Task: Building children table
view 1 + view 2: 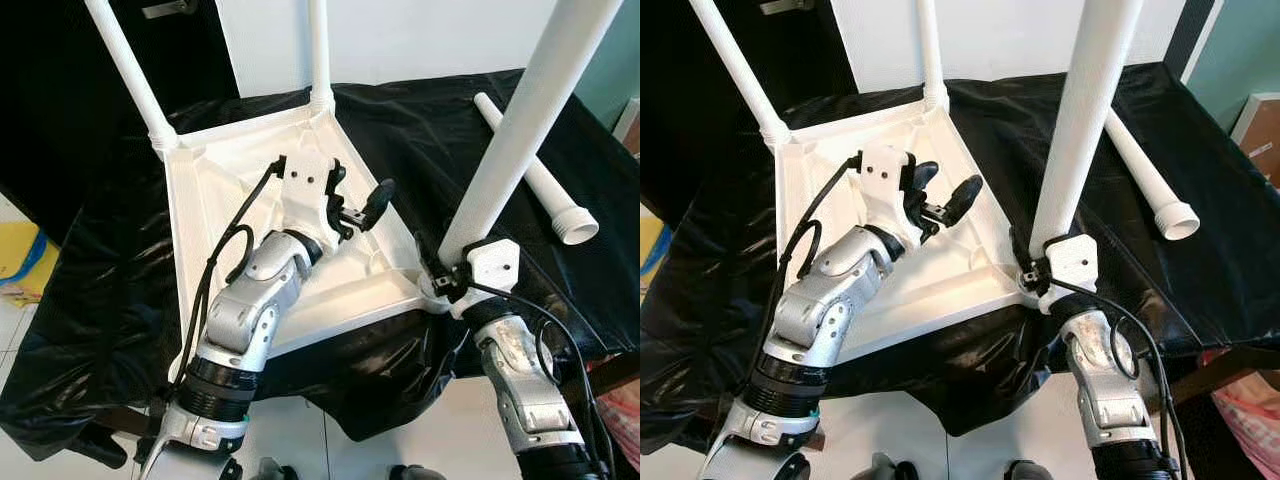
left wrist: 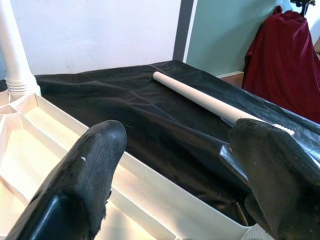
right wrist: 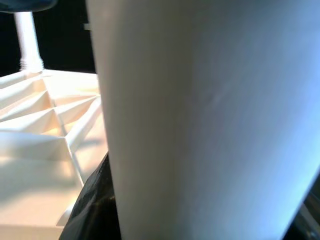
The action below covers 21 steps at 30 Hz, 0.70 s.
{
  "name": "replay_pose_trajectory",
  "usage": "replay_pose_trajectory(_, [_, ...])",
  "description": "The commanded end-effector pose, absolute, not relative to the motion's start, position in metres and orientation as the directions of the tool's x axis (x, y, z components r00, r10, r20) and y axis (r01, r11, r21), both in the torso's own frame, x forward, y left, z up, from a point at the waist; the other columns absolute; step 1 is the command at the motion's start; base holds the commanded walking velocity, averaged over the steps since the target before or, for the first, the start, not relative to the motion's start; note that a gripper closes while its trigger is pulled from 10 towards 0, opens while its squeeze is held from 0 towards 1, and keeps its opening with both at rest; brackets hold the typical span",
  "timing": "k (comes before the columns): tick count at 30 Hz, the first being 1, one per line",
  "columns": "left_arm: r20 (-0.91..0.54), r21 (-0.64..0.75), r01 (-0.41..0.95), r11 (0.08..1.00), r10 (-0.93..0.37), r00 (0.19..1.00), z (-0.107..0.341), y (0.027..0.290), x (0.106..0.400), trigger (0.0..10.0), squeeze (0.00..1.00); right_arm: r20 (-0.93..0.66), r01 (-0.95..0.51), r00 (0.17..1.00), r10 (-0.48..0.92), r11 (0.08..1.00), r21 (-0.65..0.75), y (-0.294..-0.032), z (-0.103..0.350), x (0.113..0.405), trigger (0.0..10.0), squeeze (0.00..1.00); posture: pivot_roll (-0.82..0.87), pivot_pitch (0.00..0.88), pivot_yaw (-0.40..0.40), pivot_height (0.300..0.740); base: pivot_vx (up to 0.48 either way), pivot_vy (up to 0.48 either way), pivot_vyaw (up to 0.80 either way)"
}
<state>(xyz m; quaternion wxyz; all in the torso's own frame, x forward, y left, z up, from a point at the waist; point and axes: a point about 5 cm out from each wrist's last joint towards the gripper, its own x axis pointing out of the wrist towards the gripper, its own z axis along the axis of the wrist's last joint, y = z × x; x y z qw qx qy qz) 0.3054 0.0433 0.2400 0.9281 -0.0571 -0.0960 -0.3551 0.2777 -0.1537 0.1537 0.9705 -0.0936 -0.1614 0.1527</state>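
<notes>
Right tool (image 1: 440, 268): clamped on the base of a white leg (image 1: 520, 120), holding it upright at the tabletop's near corner, likely to seat it.
Left tool (image 1: 358, 205): fingers apart, hovering over the tabletop's underside, holding nothing.
Tabletop (image 1: 215, 185): white, ribbed, upside down on the black-draped worktop (image 1: 420, 130); two far legs already standing.
Spare leg (image 1: 535, 175): lying on the cloth, well apart to the right.

I see a white wall (image 1: 400, 40) at 12 o'clock, with a dark panel (image 1: 60, 90) at 10–11. Teal wall (image 2: 225, 35) off at 2 o'clock, a dark red cloth (image 2: 285, 60) draped in front of it. White tiled floor (image 1: 15, 330) at 8 o'clock with something yellow and blue (image 1: 20, 260) on it. Black sheet (image 1: 400, 130) covers the work surface. Lighting bright and even.
</notes>
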Motion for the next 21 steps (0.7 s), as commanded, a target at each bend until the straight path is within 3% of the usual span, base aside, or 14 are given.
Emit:
replay_pose_trajectory(1, [0.213,-0.040,0.690,0.723,-0.669,0.712,0.238,0.045,0.303,10.0,0.00,0.142,-0.349,0.913,0.383,0.912,-0.215,-0.146,0.122,0.272,10.0,0.00,-0.14,0.154,0.099,0.740,0.000,0.000,0.00])
replay_pose_trajectory(16, [0.213,-0.041,0.689,0.724,-0.667,0.714,0.243,0.049,0.303,10.0,0.00,0.109,-0.451,0.860,0.499,0.842,-0.295,-0.145,0.109,0.264,10.0,0.00,-0.13,0.166,0.111,0.740,0.000,0.000,0.00])
replay_pose_trajectory(21, [0.213,-0.042,0.689,0.724,-0.667,0.714,0.243,0.049,0.303,10.0,0.00,0.103,-0.448,0.868,0.485,0.855,-0.260,-0.148,0.106,0.265,10.0,0.00,-0.13,0.169,0.112,0.740,0.000,0.000,0.00])
